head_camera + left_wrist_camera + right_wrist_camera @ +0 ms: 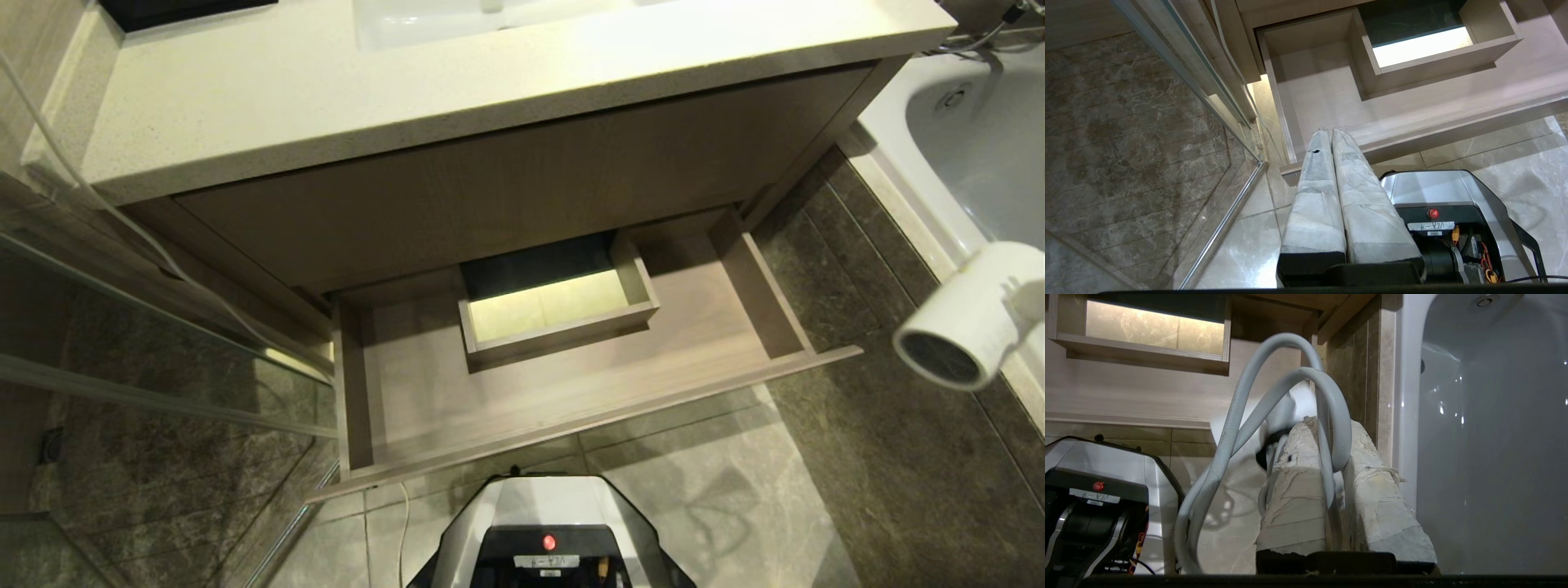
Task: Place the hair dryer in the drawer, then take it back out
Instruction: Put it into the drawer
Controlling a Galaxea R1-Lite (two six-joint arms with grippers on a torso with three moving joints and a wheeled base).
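Only writing in view: a white sticker under the red button on the robot base (549,523), hand-marked, possibly "6-47A"; strokes too blurred to be sure. Drawer (571,384) stands pulled out below the pale speckled stone countertop (343,98), light wood-grain laminate, wide and shallow, flat front edge, with a rectangular boxed cutout (559,314) at its middle back showing lit tile beneath. Hair dryer (967,327) is outside the drawer, in the air at far right over dark marbled floor tile (898,457), beside the glossy white bathtub (980,147); smooth white plastic barrel, round dark mesh grille facing near-left. Right gripper (1327,433), fingers wrapped in worn whitish tape, is clamped narrow on the dryer, thick grey-white cord (1241,416) looping over the fingers. Left gripper (1331,132), same taped wrap, fingers pressed together and holding nothing, hangs over the drawer's near-left corner by the glass shower panel (1167,122).
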